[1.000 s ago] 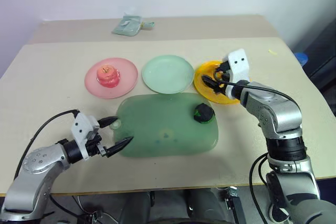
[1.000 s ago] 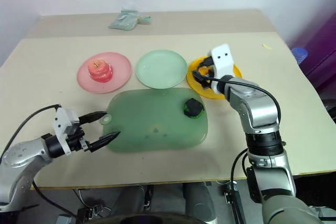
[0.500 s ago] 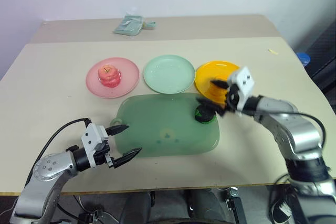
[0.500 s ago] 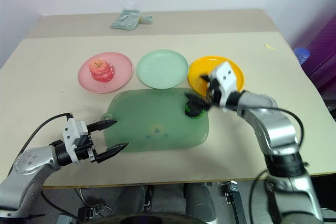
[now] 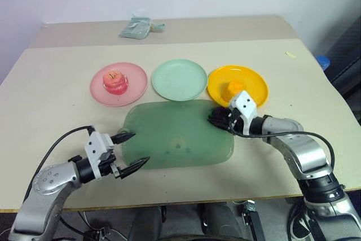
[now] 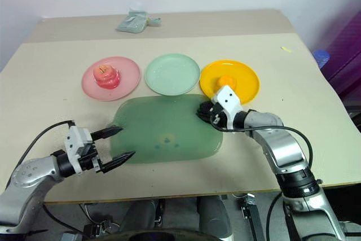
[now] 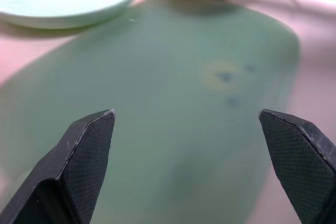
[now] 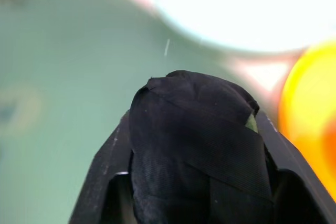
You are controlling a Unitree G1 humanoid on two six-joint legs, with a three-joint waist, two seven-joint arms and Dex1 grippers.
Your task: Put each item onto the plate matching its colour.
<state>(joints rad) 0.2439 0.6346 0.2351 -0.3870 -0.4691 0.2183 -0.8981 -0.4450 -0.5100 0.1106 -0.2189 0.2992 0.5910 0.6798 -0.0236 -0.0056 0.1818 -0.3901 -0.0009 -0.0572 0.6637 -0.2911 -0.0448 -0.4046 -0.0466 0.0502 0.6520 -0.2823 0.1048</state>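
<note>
The pink-red apple (image 5: 115, 82) sits on the pale pink plate (image 5: 135, 86). The mint green plate (image 5: 180, 79) holds nothing. On the yellow-orange plate (image 5: 251, 80) rests the orange fruit (image 5: 234, 88). My right gripper (image 5: 219, 118) is at the back right corner of the translucent green mat (image 5: 169, 134), shut on the dark green-black ball (image 8: 194, 124), which its black fingers mostly cover. My left gripper (image 5: 138, 148) stands open at the mat's front left edge, nothing between its fingers (image 7: 79, 166).
A crumpled pale green packet (image 5: 138, 26) lies at the back of the table. A small yellow scrap (image 5: 290, 55) is near the right rim, and a blue object (image 5: 323, 62) sits beyond the table's right edge.
My right gripper has come back from over the yellow-orange plate to the mat's corner and shut on the dark ball. The orange fruit now shows on its plate. The left gripper has hardly moved.
</note>
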